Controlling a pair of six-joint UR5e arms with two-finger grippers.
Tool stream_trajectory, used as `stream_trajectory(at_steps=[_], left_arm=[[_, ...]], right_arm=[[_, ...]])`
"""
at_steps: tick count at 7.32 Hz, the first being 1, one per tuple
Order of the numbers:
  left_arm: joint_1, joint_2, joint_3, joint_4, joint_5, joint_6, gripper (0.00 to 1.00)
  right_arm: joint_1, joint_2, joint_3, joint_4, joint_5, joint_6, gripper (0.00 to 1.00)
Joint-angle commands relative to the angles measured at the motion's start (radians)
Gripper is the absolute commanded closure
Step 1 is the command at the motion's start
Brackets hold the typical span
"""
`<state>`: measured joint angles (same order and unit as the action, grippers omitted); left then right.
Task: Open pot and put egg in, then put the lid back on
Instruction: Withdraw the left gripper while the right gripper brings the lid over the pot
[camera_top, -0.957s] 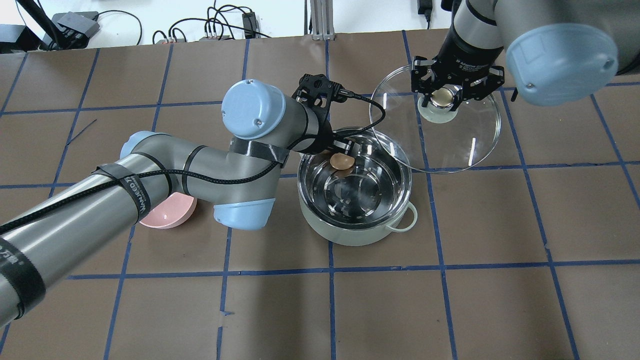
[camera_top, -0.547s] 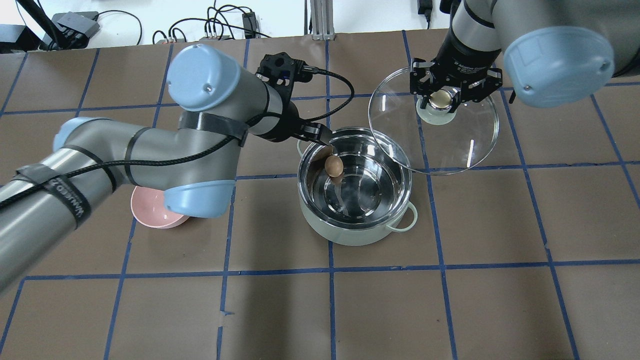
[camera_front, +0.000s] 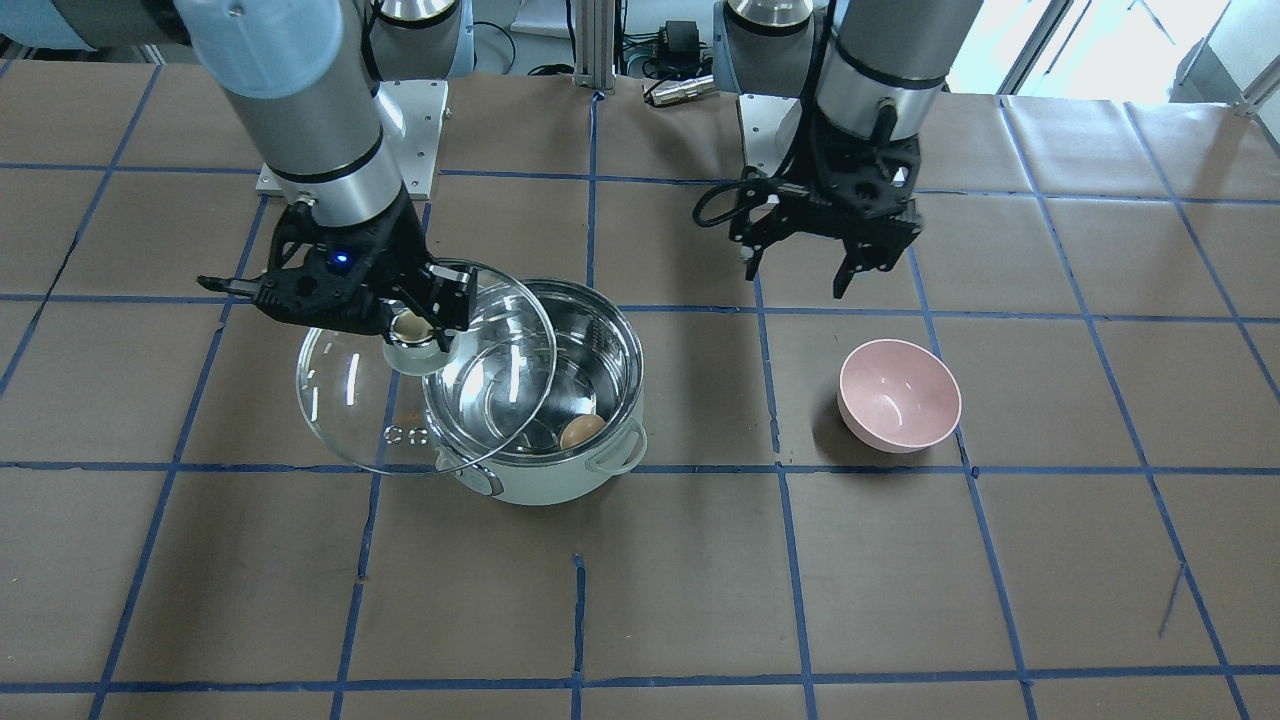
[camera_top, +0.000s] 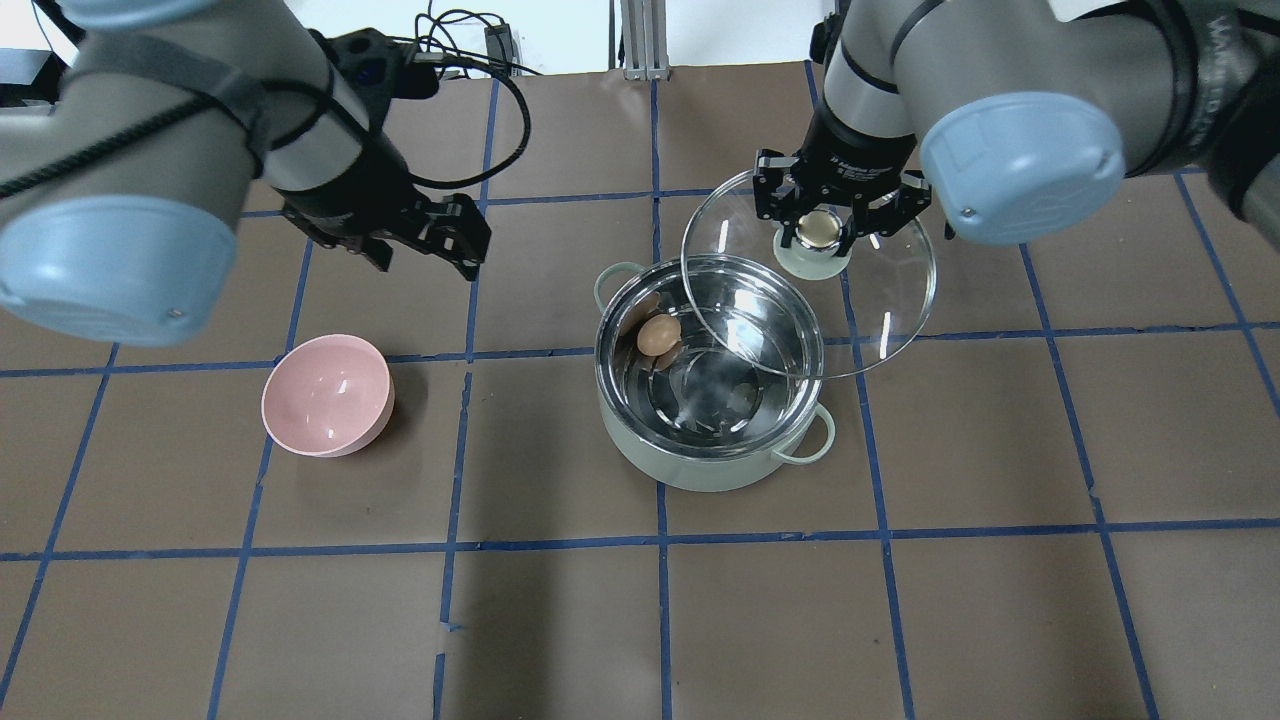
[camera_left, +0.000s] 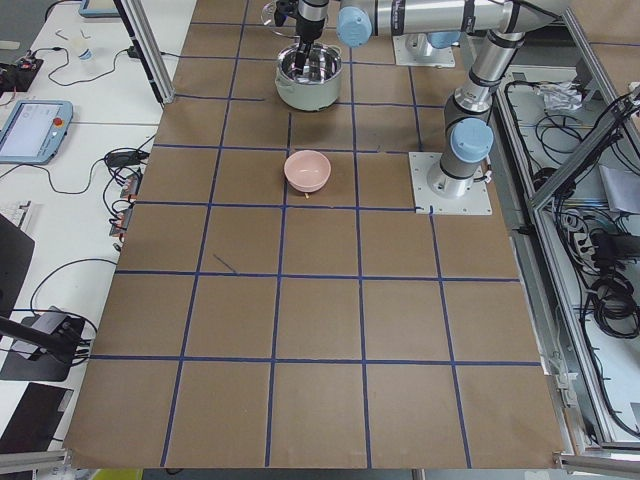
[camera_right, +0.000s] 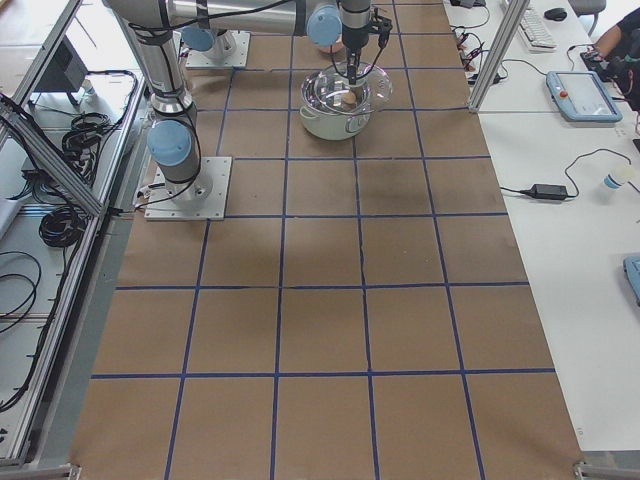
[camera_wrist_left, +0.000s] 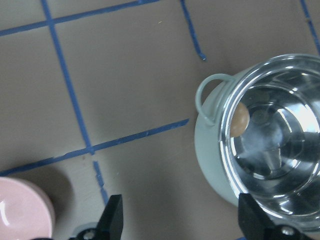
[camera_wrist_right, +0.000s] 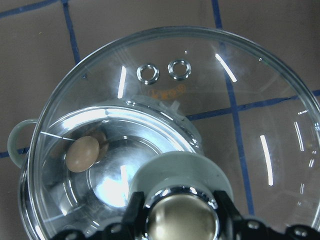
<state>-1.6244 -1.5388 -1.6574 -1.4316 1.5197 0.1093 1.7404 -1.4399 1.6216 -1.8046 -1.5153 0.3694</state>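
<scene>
The mint-green pot (camera_top: 700, 472) stands open mid-table, with the tan egg (camera_top: 658, 335) lying inside against its left wall. The egg also shows in the left wrist view (camera_wrist_left: 239, 120) and, through the glass, in the right wrist view (camera_wrist_right: 83, 153). My right gripper (camera_top: 822, 228) is shut on the beige knob of the glass lid (camera_top: 885, 310). It holds the lid above the table, overlapping the pot's far right rim. My left gripper (camera_top: 425, 245) is open and empty, to the left of the pot and apart from it. Its fingers (camera_wrist_left: 111, 220) stand wide apart.
A pink bowl (camera_top: 326, 394) sits on the table left of the pot, below my left gripper; it also shows in the front view (camera_front: 899, 394). Brown paper with blue tape lines covers the table. Cables lie along the far edge.
My left gripper has let go of the egg, which now lies in the pot, and has drawn back to the left. My right gripper has carried the lid left, over the pot's rim.
</scene>
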Motion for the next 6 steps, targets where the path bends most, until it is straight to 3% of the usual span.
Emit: stream_trajectory(at_steps=[1, 3, 6], left_arm=[[0.072, -0.003, 0.103, -0.173, 0.020, 0.000, 0.14], [0.081, -0.007, 0.117, -0.190, 0.076, 0.003, 0.14], [0.081, -0.007, 0.116, -0.190, 0.076, 0.003, 0.14]], right_arm=[[0.092, 0.029, 0.044, -0.062, 0.001, 0.165, 0.61], [0.128, 0.038, 0.124, -0.149, 0.003, 0.195, 0.62], [0.131, 0.038, 0.126, -0.171, 0.001, 0.220, 0.61]])
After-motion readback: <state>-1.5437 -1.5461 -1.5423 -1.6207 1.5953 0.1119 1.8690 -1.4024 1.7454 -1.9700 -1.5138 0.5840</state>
